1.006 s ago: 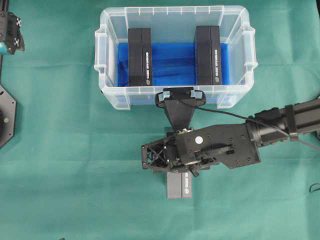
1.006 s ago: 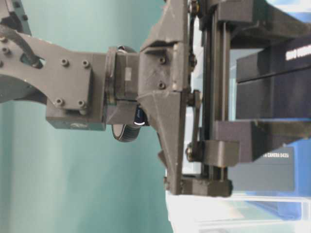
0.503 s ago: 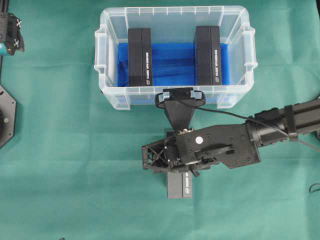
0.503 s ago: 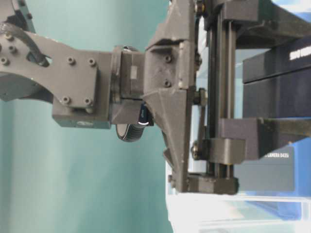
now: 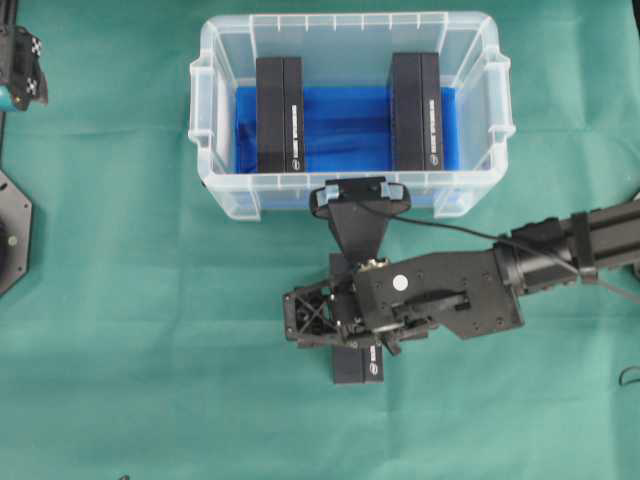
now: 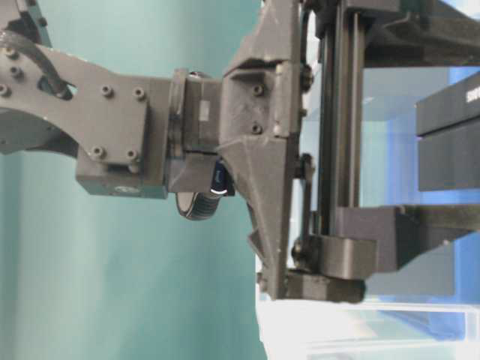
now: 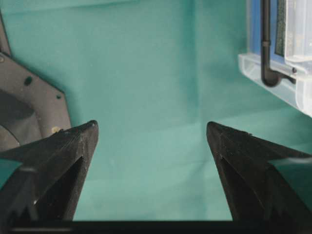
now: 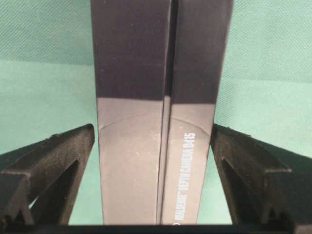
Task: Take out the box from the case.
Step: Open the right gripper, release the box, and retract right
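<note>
I see the right gripper spread apart around a black box, fingers clear of its sides; box lies on the green cloth outside the case. Two more boxes inside the case. Left gripper open, nothing between

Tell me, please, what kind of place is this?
Probably a robotics lab test bench. A green cloth covers the table, the right gripper is open around a black box, and a clear case holds two more.
</note>
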Controlling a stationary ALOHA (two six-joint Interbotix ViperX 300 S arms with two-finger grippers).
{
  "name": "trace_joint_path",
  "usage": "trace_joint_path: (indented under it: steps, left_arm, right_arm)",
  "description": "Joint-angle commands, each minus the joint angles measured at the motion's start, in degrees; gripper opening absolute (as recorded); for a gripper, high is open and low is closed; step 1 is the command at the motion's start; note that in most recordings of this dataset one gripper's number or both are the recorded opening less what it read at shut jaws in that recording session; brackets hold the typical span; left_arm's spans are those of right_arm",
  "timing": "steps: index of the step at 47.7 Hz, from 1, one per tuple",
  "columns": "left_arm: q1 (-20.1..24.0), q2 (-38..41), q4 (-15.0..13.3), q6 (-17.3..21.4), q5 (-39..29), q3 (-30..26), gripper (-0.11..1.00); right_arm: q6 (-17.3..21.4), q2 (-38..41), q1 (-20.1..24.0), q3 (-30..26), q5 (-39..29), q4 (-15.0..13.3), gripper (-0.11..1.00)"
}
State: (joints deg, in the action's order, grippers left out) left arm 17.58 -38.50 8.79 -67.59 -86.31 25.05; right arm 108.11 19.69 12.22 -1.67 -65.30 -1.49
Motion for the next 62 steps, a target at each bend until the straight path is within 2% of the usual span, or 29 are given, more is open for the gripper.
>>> trace_joint_path:
  steps: [1, 11, 24, 32, 42, 51, 62]
  left_arm:
    - [0.09, -0.09, 0.18, -0.09, 0.18, -1.32, 0.92]
    - [0.09, 0.09, 0.18, -0.09, 0.18, -1.32, 0.92]
    - [0.09, 0.09, 0.18, -0.09, 0.18, -1.41, 0.92]
    - [0.09, 0.09, 0.18, -0.09, 0.18, -1.32, 0.92]
    - [0.09, 0.0, 0.18, 0.0, 0.18, -1.41, 0.92]
    - [0.09, -0.09, 0.18, 0.0, 0.18, -1.41, 0.92]
    - [0.09, -0.18, 0.18, 0.0, 0.18, -1.41, 0.92]
  right_arm:
    - [-0.09, -2.37, 0.09, -0.62, 0.18, -0.18, 0.92]
    - [-0.09, -3.25, 0.09, -1.05, -0.26, -0.18, 0.92]
    - [0.0, -8.53, -0.62, -2.64, -3.43, -0.7, 0.92]
    - [-0.09, -11.07, -0.62, -5.36, -7.82, -1.41, 0.92]
    - [-0.09, -12.22, -0.62, -11.34, -14.68, -5.01, 0.92]
    - [-0.26, -12.22, -0.53, -15.03, -18.9, -5.19, 0.91]
    - [-1.76, -12.22, -0.53, -15.29, -19.69, -5.19, 0.91]
